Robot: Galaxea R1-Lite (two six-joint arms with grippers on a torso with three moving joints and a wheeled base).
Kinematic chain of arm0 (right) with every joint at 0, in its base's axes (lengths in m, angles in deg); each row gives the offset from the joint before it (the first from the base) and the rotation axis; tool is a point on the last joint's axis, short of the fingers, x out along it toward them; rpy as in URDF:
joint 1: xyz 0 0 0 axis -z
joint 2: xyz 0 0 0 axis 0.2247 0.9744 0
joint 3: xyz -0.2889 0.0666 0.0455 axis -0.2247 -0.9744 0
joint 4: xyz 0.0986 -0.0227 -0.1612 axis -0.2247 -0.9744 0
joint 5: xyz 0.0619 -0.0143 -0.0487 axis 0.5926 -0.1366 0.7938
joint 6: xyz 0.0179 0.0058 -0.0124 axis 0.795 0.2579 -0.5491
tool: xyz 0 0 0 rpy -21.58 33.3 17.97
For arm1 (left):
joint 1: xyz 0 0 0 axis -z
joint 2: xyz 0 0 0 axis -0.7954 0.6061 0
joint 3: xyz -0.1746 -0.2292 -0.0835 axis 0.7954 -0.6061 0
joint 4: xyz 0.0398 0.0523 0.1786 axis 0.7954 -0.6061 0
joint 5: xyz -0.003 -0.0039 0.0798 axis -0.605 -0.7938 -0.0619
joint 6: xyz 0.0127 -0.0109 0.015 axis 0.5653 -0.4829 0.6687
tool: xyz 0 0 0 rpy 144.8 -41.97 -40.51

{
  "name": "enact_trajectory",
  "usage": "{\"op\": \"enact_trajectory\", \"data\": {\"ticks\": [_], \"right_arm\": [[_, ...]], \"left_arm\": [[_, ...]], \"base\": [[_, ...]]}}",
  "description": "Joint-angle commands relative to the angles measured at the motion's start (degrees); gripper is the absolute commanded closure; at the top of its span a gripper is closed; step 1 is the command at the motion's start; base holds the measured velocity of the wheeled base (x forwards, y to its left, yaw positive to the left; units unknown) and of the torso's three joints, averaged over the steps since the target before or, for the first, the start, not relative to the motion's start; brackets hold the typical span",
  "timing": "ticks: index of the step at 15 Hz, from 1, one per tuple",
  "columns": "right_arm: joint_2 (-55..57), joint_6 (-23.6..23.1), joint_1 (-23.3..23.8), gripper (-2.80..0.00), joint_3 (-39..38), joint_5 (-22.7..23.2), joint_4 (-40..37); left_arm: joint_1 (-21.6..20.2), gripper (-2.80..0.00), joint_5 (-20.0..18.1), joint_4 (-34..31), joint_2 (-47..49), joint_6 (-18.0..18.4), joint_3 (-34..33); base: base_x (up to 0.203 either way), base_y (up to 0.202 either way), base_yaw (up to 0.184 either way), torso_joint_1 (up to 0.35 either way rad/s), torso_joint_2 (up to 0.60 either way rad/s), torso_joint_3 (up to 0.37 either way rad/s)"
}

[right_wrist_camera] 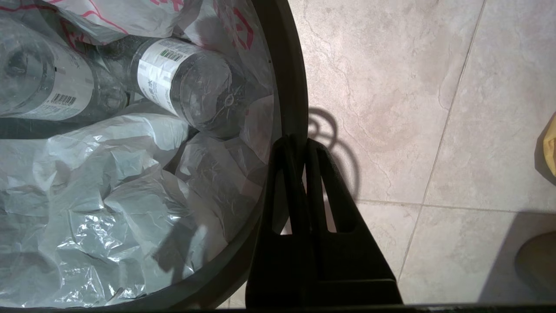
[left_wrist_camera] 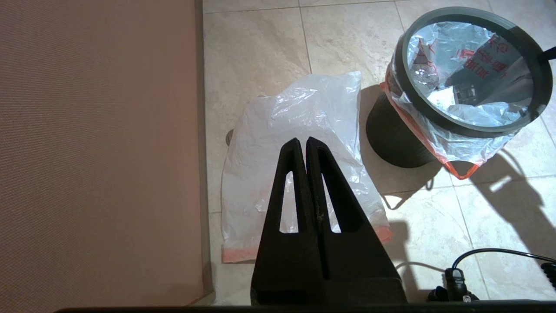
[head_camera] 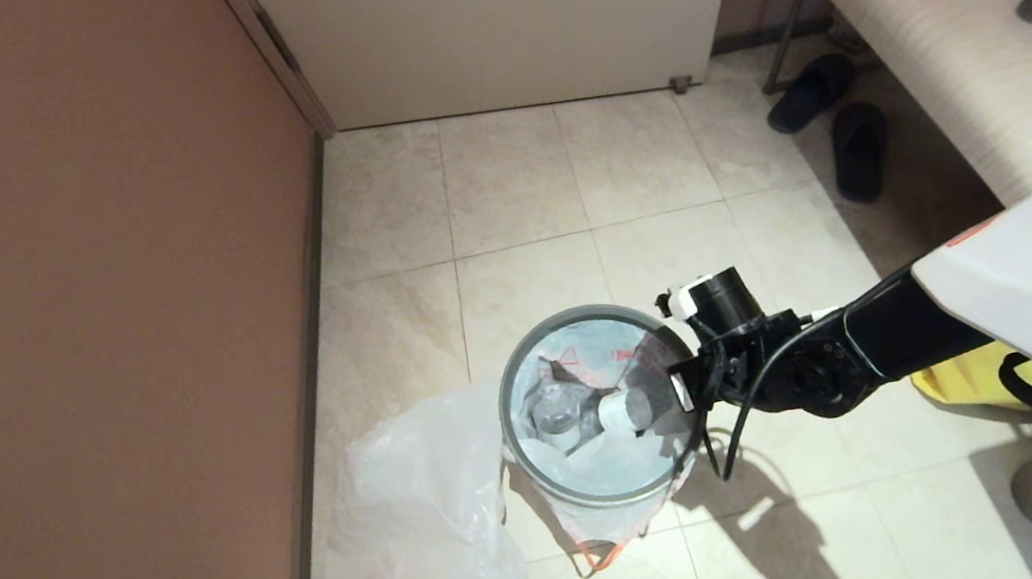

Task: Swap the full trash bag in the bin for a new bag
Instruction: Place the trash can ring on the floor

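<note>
Bottles [right_wrist_camera: 191, 87] inside bin [head_camera: 606, 499], right end effector [right_wrist_camera: 299, 143] clamped on its grey ring [right_wrist_camera: 291, 87]; left end effector [left_wrist_camera: 302, 145] together.

Black bin [left_wrist_camera: 393, 139], grey ring [left_wrist_camera: 471, 127]

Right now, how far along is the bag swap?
Barely started. The full trash bag still lines the bin under the grey ring. The right claw is shut at the ring's edge. The new bag lies flat on the floor; lifting, removal and relining remain.
</note>
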Motion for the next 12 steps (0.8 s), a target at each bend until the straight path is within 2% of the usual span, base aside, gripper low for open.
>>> {"op": "enact_trajectory", "data": {"ticks": [1,12], "right_arm": [[-1.7,0.0,0.0,0.0,-0.4,-0.1,-0.3],[-9.6,0.0,-0.3,0.0,-3.7,0.0,-0.7]], "left_arm": [[0.0,0.0,0.0,0.0,0.0,0.0,0.0],[0.0,0.0,0.0,0.0,0.0,0.0,0.0]], "base": [[0.0,0.0,0.0,0.0,0.0,0.0],[0.0,0.0,0.0,0.0,0.0,0.0]]}}
